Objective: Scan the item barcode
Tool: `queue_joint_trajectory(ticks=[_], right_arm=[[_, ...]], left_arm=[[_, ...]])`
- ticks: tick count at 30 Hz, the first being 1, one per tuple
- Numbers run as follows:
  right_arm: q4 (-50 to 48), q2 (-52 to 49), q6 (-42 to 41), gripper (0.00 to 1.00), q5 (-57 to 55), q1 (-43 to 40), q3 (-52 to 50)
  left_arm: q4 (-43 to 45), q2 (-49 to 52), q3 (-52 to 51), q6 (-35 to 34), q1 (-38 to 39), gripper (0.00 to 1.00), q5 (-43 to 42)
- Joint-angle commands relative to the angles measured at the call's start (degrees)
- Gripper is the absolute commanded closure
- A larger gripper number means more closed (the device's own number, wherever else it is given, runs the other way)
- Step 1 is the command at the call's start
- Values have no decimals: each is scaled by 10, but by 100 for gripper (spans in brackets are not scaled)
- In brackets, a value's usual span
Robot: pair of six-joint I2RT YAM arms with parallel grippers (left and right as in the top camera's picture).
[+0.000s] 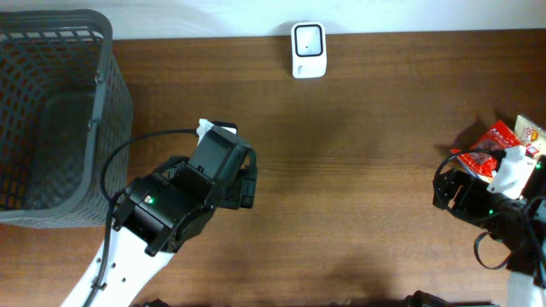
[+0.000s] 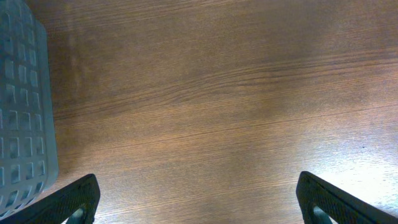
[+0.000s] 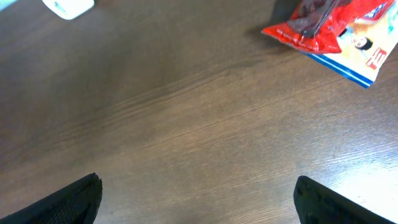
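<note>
Basket [image 1: 60,36] at left, scanner [image 1: 308,49] at back. Packet [image 3: 329,28] near right gripper [image 3: 196,202], not touching. Right gripper and left gripper [image 2: 199,202] both spread wide, empty.

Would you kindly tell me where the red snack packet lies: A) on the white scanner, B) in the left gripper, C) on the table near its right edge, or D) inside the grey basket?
C: the red snack packet lies on the table at the overhead view's right edge.
</note>
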State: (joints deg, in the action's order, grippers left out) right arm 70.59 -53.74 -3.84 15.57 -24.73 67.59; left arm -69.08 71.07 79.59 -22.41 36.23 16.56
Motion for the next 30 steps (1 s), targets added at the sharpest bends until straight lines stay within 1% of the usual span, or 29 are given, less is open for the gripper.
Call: queue_joint_trajectory(ticks=[1,8,11,13,14,17,19,21,24,28,30], right_arm=[[-1,-28,4,2,3,4,-1],[-1,-96,4,2,3,8,-1],[0,-91,6,2,-2,8,-1],[5,-75,6,2,13,23,-2],[-2,-62,6,1,21,44,-2],[-70,-15,7,2,1,151,-2],[-103,20,6,2,-52,234,-2],[-106,43,5,2,-104,293,-2],[-99,61,4,2,-143,345,-2],[-103,67,-8,2,-144,360,-5],[-119,77,-11,2,-144,360,-23]], left_arm=[[2,3,-4,-9,2,1,8],[2,3,-4,-9,2,1,8],[2,3,-4,-9,2,1,8],[2,3,-4,-9,2,1,8],[2,3,-4,-9,2,1,8],[2,3,-4,-9,2,1,8],[2,3,-4,-9,2,1,8],[2,3,-4,-9,2,1,8],[2,3,-4,-9,2,1,8],[2,3,-4,-9,2,1,8],[2,3,-4,-9,2,1,8]])
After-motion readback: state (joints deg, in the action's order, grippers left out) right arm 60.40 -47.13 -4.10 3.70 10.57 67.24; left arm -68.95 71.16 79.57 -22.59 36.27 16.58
